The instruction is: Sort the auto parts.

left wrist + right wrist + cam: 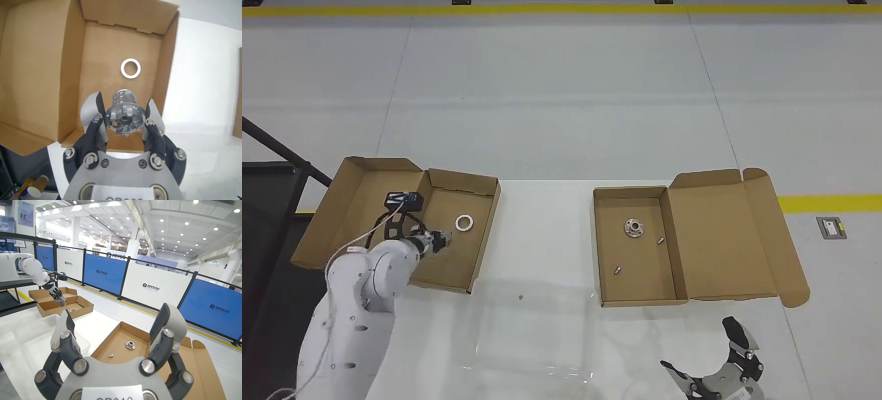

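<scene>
On the left side of the white counter (pixel 542 215) an open brown cardboard box (pixel 467 262) is seen, with its lid flap folded out flat. The left gripper (pixel 124 106) is held over this box. A shiny metal part (pixel 123 121) is squeezed tight between its two fingers (pixel 100 108).

The part is shaped like a short drum with a wide round plate at one end. The plate has blocky teeth around it and a hole in the middle. The long way of the part runs straight out from the gripper. The wide toothed end is turned back to the wrist, and the narrow drum end is pointed down at the box floor. The part is held up in the air, off the cardboard. Just past its drum end, a flat silver ring (pixel 130 68) is lying on the box floor.

In the middle of the counter a clear plastic tub (pixel 532 335) is set.

Farther right a second box (pixel 637 275) of the same cardboard is laid open. Inside it a small round metal piece (pixel 632 228) with a raised middle is standing. A tiny bolt (pixel 660 239) is lying just beside it, and another bolt (pixel 618 267) is lying nearer the front wall.

At the near right edge the right gripper (pixel 116 308) is held above the counter. Its ridged black pads (pixel 160 321) are spread wide, and nothing is gripped.
</scene>
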You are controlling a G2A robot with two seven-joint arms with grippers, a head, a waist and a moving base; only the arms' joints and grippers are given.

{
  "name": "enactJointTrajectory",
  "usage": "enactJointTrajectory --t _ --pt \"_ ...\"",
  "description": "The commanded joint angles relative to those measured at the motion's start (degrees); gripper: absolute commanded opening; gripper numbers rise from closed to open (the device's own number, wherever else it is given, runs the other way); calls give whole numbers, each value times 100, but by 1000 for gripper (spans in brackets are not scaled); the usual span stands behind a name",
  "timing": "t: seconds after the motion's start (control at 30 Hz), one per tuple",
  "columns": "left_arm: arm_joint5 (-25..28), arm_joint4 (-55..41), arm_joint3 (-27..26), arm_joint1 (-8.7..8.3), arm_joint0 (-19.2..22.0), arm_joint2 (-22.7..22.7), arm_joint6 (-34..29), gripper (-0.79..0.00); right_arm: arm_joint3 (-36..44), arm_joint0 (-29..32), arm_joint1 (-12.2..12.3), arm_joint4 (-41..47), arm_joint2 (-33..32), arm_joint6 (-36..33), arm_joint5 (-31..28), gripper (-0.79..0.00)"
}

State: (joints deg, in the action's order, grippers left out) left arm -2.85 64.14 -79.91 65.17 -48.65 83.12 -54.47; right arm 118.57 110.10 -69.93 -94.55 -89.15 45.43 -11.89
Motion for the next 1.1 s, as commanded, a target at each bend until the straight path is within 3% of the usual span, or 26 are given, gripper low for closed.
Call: enactJointTrajectory --t 0.0,0.23,0.27,0.3,0.37,0.4,0.43,0.5,0.8,1.07 --pt "-25 85 461 18 233 -128 -7 -785 0 0 0 0 0 0 0 0" --pt "-136 273 1312 67 669 -384 188 -785 0 0 0 0 0 0 0 0" --pt "-128 270 1376 72 698 -408 195 -739 0 0 0 0 0 0 0 0" --pt "-123 262 1426 77 723 -424 200 -603 0 0 0 0 0 0 0 0" --pt "-119 251 1492 83 755 -446 210 -403 0 0 0 0 0 0 0 0" --pt "-119 253 1511 84 762 -455 209 -206 0 0 0 0 0 0 0 0" --pt "-115 257 1516 84 765 -460 208 -86 0 0 0 0 0 0 0 0" --pt "-119 257 1498 82 758 -457 197 -18 0 0 0 0 0 0 0 0" --pt "-241 294 853 26 512 -237 170 0 0 0 0 0 0 0 0 0" --pt "-191 11 -939 -62 -384 298 305 0 0 0 0 0 0 0 0 0"
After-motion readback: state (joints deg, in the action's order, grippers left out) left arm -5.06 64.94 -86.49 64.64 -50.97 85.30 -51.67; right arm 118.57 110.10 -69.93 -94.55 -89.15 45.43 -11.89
